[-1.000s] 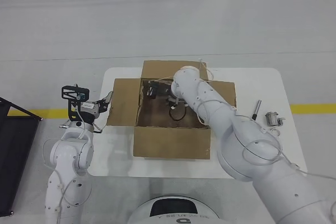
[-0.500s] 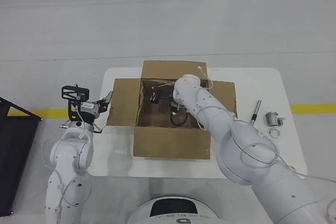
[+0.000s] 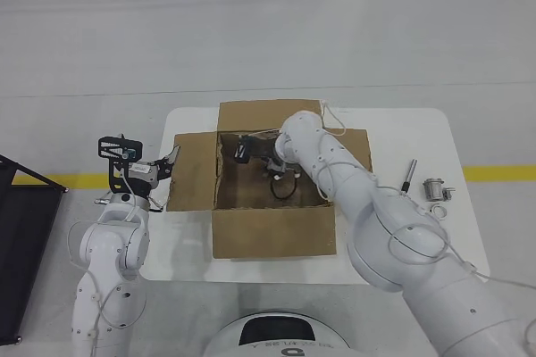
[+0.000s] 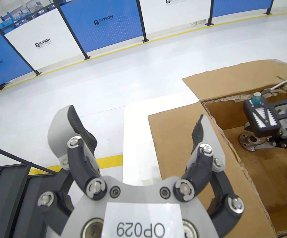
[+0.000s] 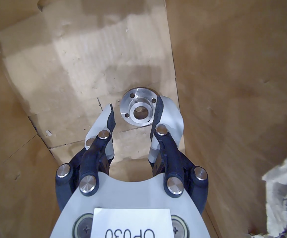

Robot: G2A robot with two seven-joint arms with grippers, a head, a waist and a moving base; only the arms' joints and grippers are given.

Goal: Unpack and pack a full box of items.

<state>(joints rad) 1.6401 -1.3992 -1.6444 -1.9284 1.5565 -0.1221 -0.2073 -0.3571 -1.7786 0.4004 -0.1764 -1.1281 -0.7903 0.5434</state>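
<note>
An open cardboard box [image 3: 270,230] stands mid-table with its flaps spread. My right arm is inside it, and my right gripper [image 5: 135,104] is open low over the box floor. A round metal flange [image 5: 138,110] with a centre hole lies flat between the fingers. One finger is at its rim, the other a little apart from it. In the left wrist view the same right gripper [image 4: 264,120] hangs just above the flange [image 4: 251,141]. My left gripper [image 4: 136,115] is open and holds nothing, beside the box's outer flap [image 4: 173,130].
A black cable loop [image 3: 281,187] hangs from my right gripper. On the white table [image 3: 411,125] beside the box lie a thin dark rod [image 3: 409,174], a metal cylinder part [image 3: 435,189] and a small ring [image 3: 438,211]. A black rack [image 3: 9,241] stands off the table's left side.
The box has slid a little toward the left arm. My right gripper has shifted slightly inside it. The left arm has not moved.
</note>
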